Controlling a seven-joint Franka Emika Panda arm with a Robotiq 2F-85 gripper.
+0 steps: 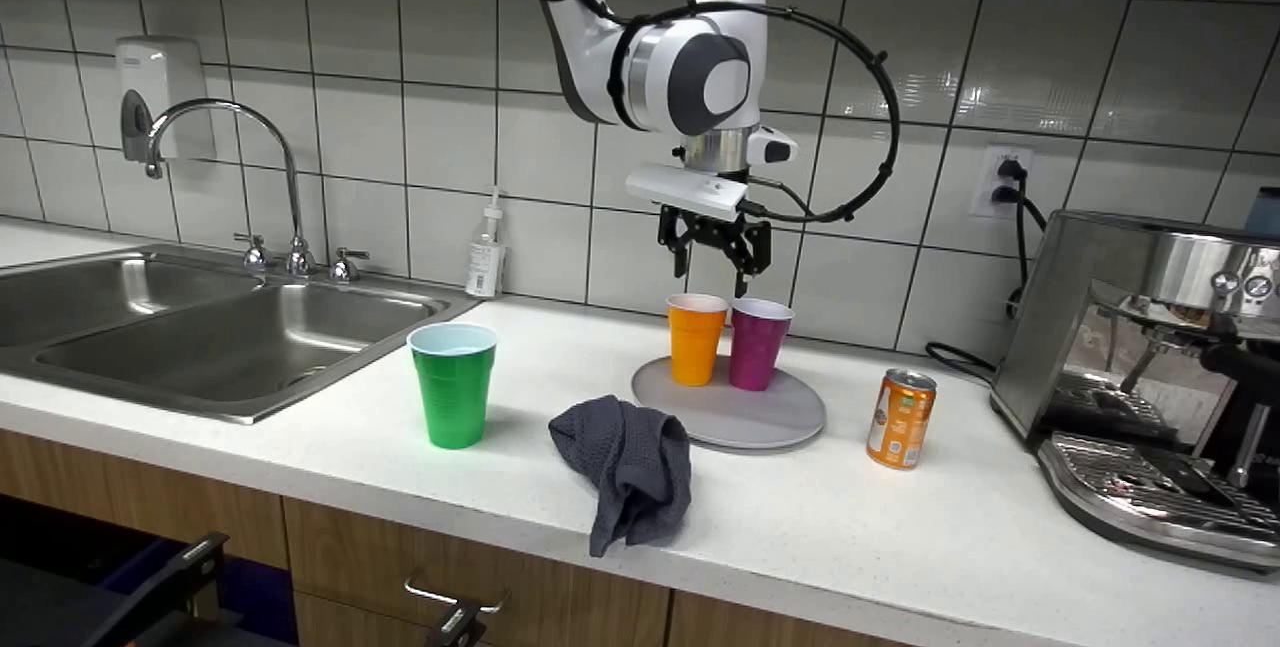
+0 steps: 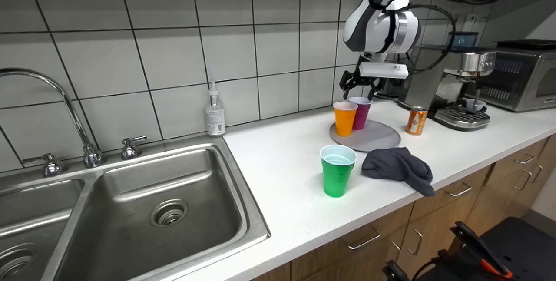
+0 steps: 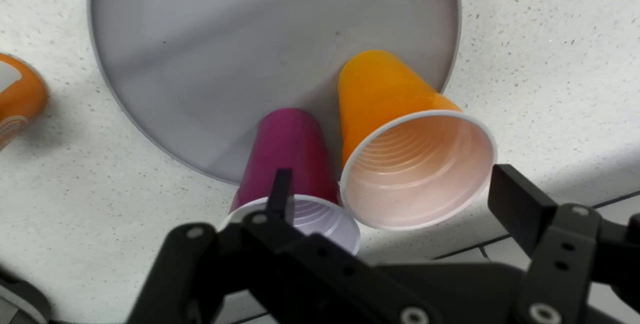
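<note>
My gripper [image 1: 711, 280] is open and holds nothing. It points down just above two upright cups on a round grey plate [image 1: 770, 427]. The orange cup [image 1: 695, 347] and the magenta cup [image 1: 755, 352] stand side by side near the plate's back edge. Their rims are very close; I cannot tell if they touch. In the wrist view, the orange cup [image 3: 380, 88] lies between the fingertips [image 3: 392, 179], and one finger hides part of the magenta cup [image 3: 290, 158]. The gripper [image 2: 358, 97] also shows above both cups in an exterior view.
A green cup [image 1: 455, 392] and a dark grey cloth [image 1: 630, 467] lie in front of the plate. An orange can [image 1: 902, 419] stands beside it. An espresso machine [image 1: 1180, 257], a steel sink [image 2: 160, 211], a soap bottle [image 2: 215, 118] and a tiled wall surround the counter.
</note>
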